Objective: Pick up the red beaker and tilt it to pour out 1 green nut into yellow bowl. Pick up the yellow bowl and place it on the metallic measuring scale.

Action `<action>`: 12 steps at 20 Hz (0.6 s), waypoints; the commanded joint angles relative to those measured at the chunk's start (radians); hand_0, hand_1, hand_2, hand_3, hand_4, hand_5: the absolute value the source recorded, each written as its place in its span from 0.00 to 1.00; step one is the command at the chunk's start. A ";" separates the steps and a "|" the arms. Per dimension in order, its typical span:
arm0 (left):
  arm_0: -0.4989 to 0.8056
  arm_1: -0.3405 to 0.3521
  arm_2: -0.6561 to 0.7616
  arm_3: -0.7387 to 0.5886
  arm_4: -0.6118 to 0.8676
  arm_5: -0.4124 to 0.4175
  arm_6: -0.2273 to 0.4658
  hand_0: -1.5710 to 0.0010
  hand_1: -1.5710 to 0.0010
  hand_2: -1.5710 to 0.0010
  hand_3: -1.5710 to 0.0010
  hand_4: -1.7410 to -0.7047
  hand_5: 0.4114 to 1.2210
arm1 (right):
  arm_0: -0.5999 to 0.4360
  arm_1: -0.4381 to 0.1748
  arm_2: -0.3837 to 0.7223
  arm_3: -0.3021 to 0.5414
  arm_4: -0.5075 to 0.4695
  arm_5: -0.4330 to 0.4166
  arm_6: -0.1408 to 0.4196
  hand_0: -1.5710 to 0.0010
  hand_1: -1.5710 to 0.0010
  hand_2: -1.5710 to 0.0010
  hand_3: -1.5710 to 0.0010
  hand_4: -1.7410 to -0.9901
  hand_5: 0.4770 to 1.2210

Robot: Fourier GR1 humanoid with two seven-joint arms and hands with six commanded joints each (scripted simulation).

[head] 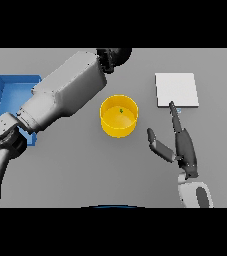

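A flat grey table carries a round yellow bowl at centre, a square pale metallic scale to its right, and a blue rectangular tray at left.

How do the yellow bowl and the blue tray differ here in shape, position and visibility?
The yellow bowl is round; the blue tray is rectangular. The bowl sits mid-table in full view; the tray lies at the left edge, partly hidden by the left arm. The bowl holds a small green nut. Both are open-topped containers.
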 commanded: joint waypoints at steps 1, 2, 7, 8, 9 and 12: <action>-0.030 0.009 0.047 0.037 0.024 0.006 0.011 0.00 0.00 0.00 0.20 0.01 1.00 | 0.001 -0.005 -0.003 -0.002 -0.003 0.002 -0.006 1.00 1.00 1.00 1.00 0.95 0.27; -0.044 0.026 0.073 0.047 0.040 0.003 0.007 0.00 0.00 0.00 0.35 0.01 1.00 | 0.011 -0.005 0.005 -0.019 -0.004 0.008 -0.015 1.00 1.00 1.00 1.00 0.95 0.27; -0.118 0.091 0.341 0.197 0.217 0.013 0.083 0.00 0.00 0.00 0.11 0.01 1.00 | -0.003 -0.001 -0.005 0.006 -0.019 0.009 -0.020 1.00 1.00 1.00 1.00 0.99 0.27; -0.121 0.110 0.392 0.221 0.254 0.011 0.106 0.00 0.00 0.00 0.09 0.01 1.00 | 0.002 0.002 -0.001 -0.002 -0.019 0.007 -0.032 1.00 1.00 1.00 1.00 1.00 0.26; -0.130 0.134 0.451 0.240 0.297 0.019 0.134 0.00 0.00 0.00 0.09 0.00 1.00 | 0.001 0.007 0.000 0.004 -0.015 0.001 -0.029 1.00 1.00 1.00 1.00 0.99 0.25; -0.094 0.215 0.602 0.288 0.415 0.068 0.218 0.00 0.00 0.00 0.07 0.00 1.00 | -0.009 0.014 -0.007 0.011 -0.043 0.013 -0.020 1.00 1.00 1.00 1.00 0.98 0.26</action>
